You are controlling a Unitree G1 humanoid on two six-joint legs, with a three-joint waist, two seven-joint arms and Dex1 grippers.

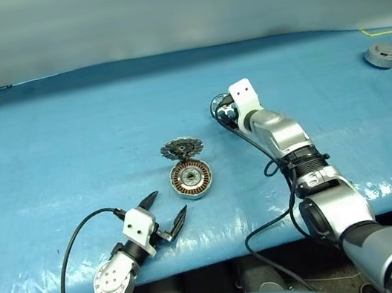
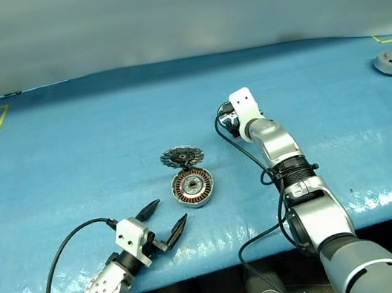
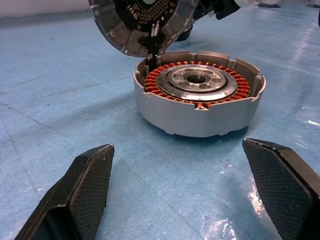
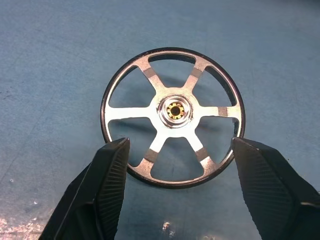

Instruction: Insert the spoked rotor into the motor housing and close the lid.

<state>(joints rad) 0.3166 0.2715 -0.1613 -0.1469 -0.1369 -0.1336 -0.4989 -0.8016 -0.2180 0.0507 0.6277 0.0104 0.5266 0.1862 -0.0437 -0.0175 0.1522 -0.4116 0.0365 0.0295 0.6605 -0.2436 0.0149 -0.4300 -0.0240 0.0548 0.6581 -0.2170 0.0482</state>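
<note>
The right gripper [image 4: 175,187] stands wide, holding nothing, its fingers on either side of the near rim of the rotor [image 4: 172,116], which lies flat on the blue table [image 1: 67,138] about mid-depth, right of centre. The left gripper [image 1: 163,210] is also wide and empty, hovering near the front edge, pointing at the housing [image 1: 191,179].

The housing sits near the table's middle, copper windings up, with the lid [image 1: 181,148] at its far side, raised on edge and leaning over the housing's far rim in the left wrist view.

Risks: the rotor is thin and flat, so closing fingers may skid over its rim or push it away rather than lift it. A grip low on one edge could tilt it. Carrying it to the housing, the right arm could knock the propped lid shut or off.

Room is generous: bare table all round, edges well away; a grey part [image 1: 383,55] lies far off at the right back corner.
</note>
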